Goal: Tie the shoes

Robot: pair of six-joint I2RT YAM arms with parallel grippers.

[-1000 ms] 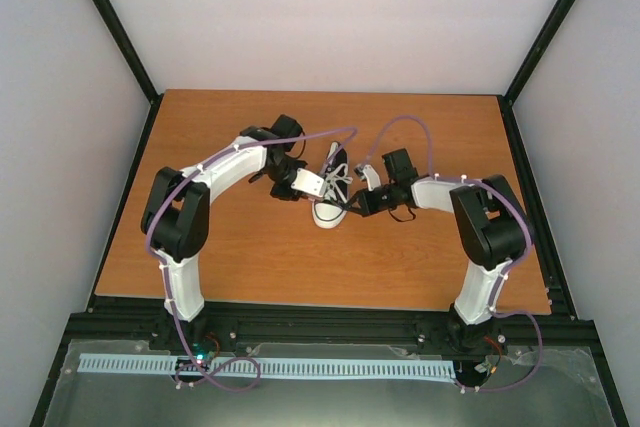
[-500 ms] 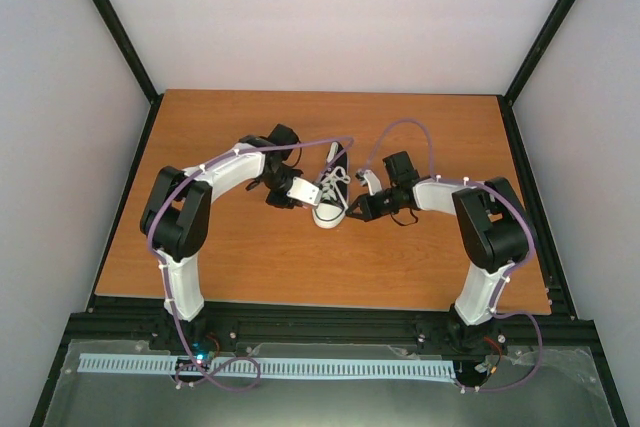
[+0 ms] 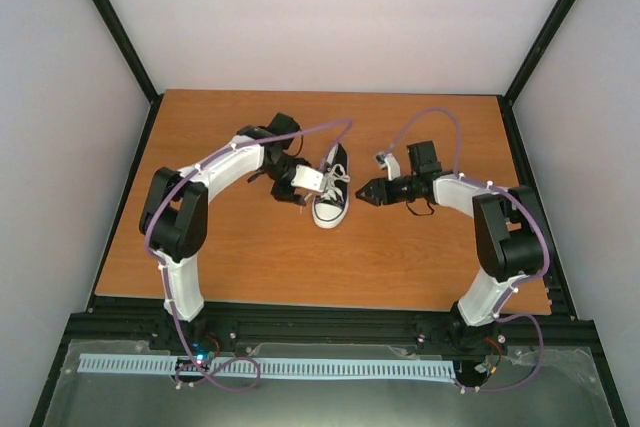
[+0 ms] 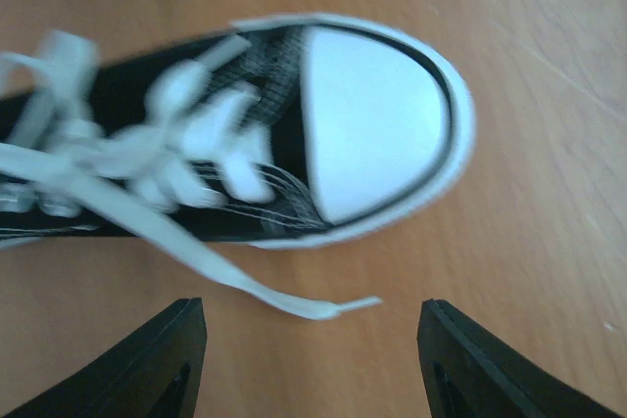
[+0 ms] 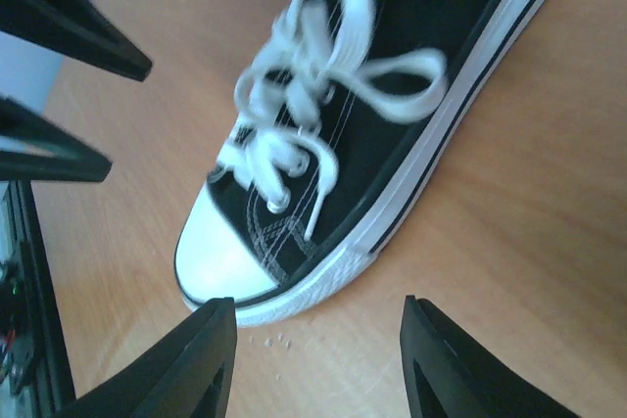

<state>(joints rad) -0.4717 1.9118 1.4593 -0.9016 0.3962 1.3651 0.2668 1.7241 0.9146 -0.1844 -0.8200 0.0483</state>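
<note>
Blurred laces (image 4: 186,139), sneaker (image 4: 372,115) heel past left edge

No writing, brand mark or number can be read anywhere, neither on the sneaker (image 3: 332,197) nor on the table (image 3: 250,247).

From my screen the wooden table (image 3: 250,257) shows an orange-brown top with a faint grain. One black sneaker (image 3: 331,199) stands on its sole about midway between the left and right edges, its white toe cap toward the near edge. A loose white lace end (image 4: 294,302) trails onto the wood beside the toe. A few pale specks (image 5: 274,342) lie just off the toe cap.
</note>
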